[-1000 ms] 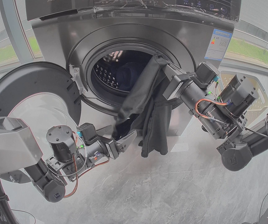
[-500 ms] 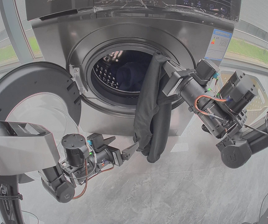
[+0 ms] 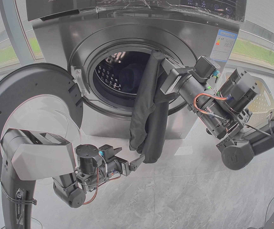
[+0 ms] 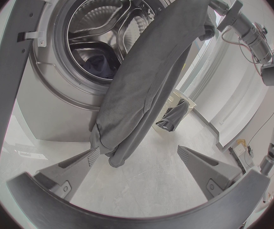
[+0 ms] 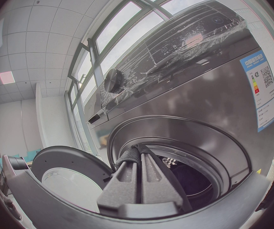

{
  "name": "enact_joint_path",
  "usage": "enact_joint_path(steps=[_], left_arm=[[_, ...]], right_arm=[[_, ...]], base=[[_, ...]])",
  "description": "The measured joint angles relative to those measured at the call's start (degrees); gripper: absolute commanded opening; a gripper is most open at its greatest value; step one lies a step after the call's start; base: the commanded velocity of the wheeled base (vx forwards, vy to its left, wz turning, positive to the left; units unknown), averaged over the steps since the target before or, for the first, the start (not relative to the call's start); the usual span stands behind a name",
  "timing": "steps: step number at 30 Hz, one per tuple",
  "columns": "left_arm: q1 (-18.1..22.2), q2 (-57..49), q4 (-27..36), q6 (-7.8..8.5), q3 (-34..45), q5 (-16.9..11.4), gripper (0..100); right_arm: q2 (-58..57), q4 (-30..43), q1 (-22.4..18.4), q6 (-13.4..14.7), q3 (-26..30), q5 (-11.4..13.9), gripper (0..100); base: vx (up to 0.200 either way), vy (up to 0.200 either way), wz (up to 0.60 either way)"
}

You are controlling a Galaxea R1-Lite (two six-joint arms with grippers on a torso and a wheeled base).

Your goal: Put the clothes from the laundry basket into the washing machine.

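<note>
The right gripper [image 3: 157, 56] is pinched shut on the top of a long dark grey cloth [image 3: 148, 112], right at the round opening of the big grey metal washing machine [image 3: 64, 38]. The cloth hangs down outside the front. The left gripper [image 4: 137, 150] sits low, just beside the cloth's bottom end, with its jaws wide apart and holding nothing. A dark blue garment [image 3: 132, 77] lies in the drum. A blue and white sticker [image 3: 223, 45] with coloured bars is on the front.

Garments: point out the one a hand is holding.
The grey garment hanging before the drum, pinched by the right hand; the navy one lies inside the drum, unheld.
</note>
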Motion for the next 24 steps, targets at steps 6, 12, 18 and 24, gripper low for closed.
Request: enact_joint_path(steps=[6,12,18,24], left_arm=[[0.5,3.3,0.0,0.48,-4.9,0.8,100],[1.4,5.7,0.1,1.34,-8.3,1.3,100],[3.2,8.7,0.2,4.41,-12.7,1.4,100],[3.9,11.3,0.2,4.06,-16.7,1.3,100]], right_arm=[[0.0,0.3,1.5,0.0,0.0,0.0,0],[-0.1,0.4,2.4,0.0,0.0,-0.4,0],[-0.1,0.4,2.6,0.0,0.0,-0.6,0],[-0.1,0.4,2.7,0.0,0.1,-0.6,0]], base=[[0.000,0.000,0.00],[0.000,0.000,0.00],[0.000,0.000,0.00],[0.000,0.000,0.00]])
